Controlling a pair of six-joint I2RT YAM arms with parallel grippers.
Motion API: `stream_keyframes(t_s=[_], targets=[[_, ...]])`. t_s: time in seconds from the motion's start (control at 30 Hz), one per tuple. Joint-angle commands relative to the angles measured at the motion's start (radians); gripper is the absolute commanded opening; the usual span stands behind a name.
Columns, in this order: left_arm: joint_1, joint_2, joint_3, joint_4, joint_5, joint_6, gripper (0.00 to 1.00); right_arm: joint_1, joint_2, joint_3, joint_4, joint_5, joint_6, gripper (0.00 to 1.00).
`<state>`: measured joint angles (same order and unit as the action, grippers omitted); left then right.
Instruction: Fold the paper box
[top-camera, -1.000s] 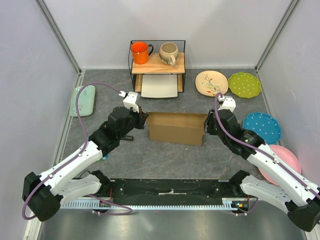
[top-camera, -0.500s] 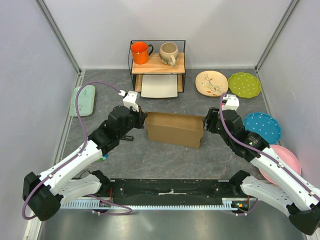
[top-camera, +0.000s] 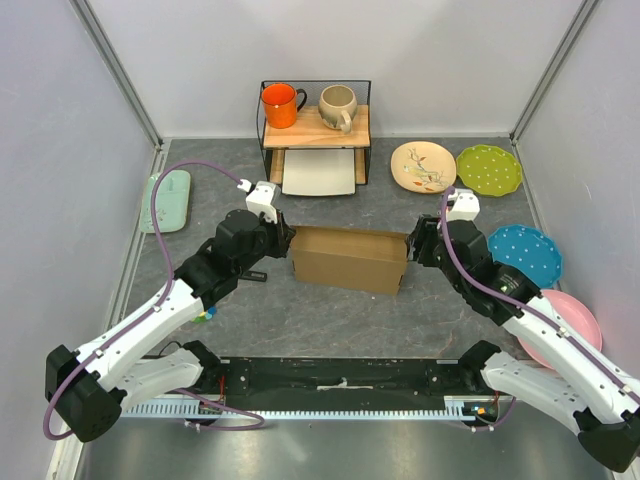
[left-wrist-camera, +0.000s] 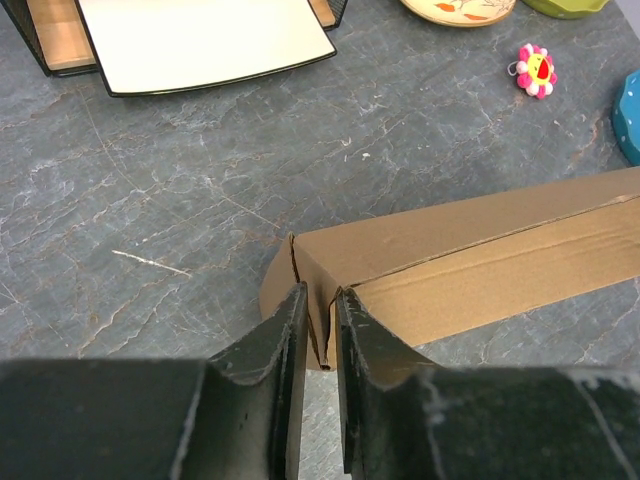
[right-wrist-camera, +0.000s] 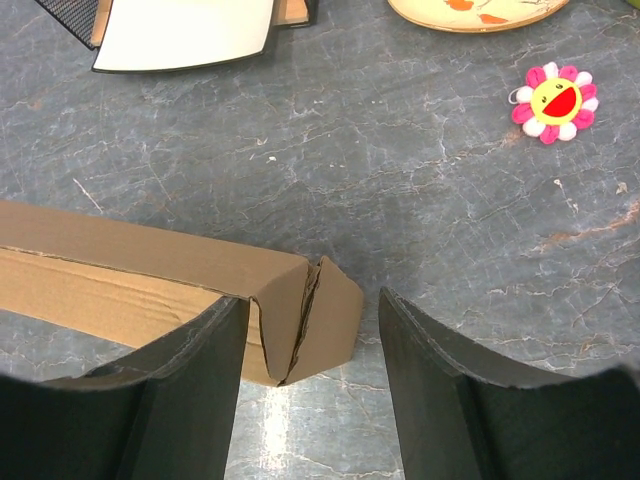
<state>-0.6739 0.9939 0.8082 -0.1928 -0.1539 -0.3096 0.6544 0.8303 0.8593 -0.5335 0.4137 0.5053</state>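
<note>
The paper box (top-camera: 347, 257) is plain brown cardboard, a shallow rectangular shape held up above the middle of the grey table. My left gripper (top-camera: 287, 240) is at its left end, shut on the box's end wall (left-wrist-camera: 318, 300), which is pinched between the two fingers. My right gripper (top-camera: 414, 246) is open at the box's right end. In the right wrist view its jaws (right-wrist-camera: 312, 330) straddle the folded end flaps (right-wrist-camera: 315, 315) without pinching them.
A wire shelf (top-camera: 314, 125) with an orange mug (top-camera: 280, 104) and a beige mug (top-camera: 337, 106) stands behind the box, a white tray (top-camera: 320, 173) under it. Plates (top-camera: 423, 165) lie at the right. A flower toy (right-wrist-camera: 555, 101) lies behind the box. A pale green tray (top-camera: 166, 199) lies left.
The right gripper has let go of the box's right end and stands open around it. The box has shifted slightly left and turned a little. The left gripper stays shut.
</note>
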Motion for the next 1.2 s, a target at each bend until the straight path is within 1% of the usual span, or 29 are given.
stream_keyframes(t_s=[0.0, 0.1, 0.13, 0.23, 0.3, 0.43, 0.5, 0.6, 0.67, 0.73, 0.77, 0.8, 0.97, 1.1, 1.17], targets=[[0.002, -0.024, 0.025, -0.003, 0.010, -0.006, 0.24, -0.004, -0.023, 0.018, 0.001, -0.012, -0.019, 0.61], [0.002, -0.024, 0.017, -0.002, 0.010, -0.009, 0.24, -0.004, -0.034, 0.006, -0.013, -0.013, -0.025, 0.54], [0.002, -0.021, 0.017, -0.003, 0.010, -0.010, 0.24, -0.002, -0.037, 0.001, -0.014, -0.013, -0.028, 0.49], [0.002, -0.020, 0.017, -0.002, 0.011, -0.013, 0.23, -0.004, -0.048, -0.017, -0.016, -0.012, -0.031, 0.40], [0.002, -0.020, 0.016, -0.002, 0.013, -0.014, 0.23, -0.004, -0.053, -0.029, -0.016, -0.012, -0.031, 0.40], [0.002, -0.023, 0.017, -0.004, 0.014, -0.019, 0.23, -0.004, -0.050, -0.043, -0.016, -0.016, -0.040, 0.33], [0.002, -0.023, 0.016, -0.005, 0.016, -0.020, 0.23, -0.004, -0.046, -0.054, -0.016, -0.024, -0.042, 0.33], [0.002, -0.024, 0.013, -0.005, 0.022, -0.026, 0.23, -0.004, -0.049, -0.069, -0.016, -0.036, -0.044, 0.36], [0.002, -0.026, 0.011, -0.005, 0.024, -0.026, 0.23, -0.004, -0.054, -0.078, -0.013, -0.049, -0.042, 0.36], [0.004, -0.023, 0.009, -0.004, 0.024, -0.031, 0.23, -0.004, -0.059, -0.083, -0.014, -0.056, -0.042, 0.33], [0.002, -0.020, 0.009, -0.004, 0.027, -0.032, 0.23, -0.004, -0.059, -0.086, -0.014, -0.055, -0.042, 0.31], [0.002, -0.020, 0.009, -0.005, 0.028, -0.034, 0.23, -0.002, -0.059, -0.088, -0.014, -0.055, -0.042, 0.26], [0.002, -0.018, 0.008, -0.004, 0.031, -0.037, 0.23, -0.004, -0.068, -0.089, -0.014, -0.046, -0.037, 0.18], [0.002, -0.021, 0.008, -0.002, 0.034, -0.043, 0.23, -0.004, -0.059, -0.098, -0.016, -0.043, -0.036, 0.00], [0.002, -0.023, 0.006, 0.001, 0.039, -0.046, 0.23, -0.004, -0.057, -0.123, -0.014, -0.042, -0.024, 0.00]])
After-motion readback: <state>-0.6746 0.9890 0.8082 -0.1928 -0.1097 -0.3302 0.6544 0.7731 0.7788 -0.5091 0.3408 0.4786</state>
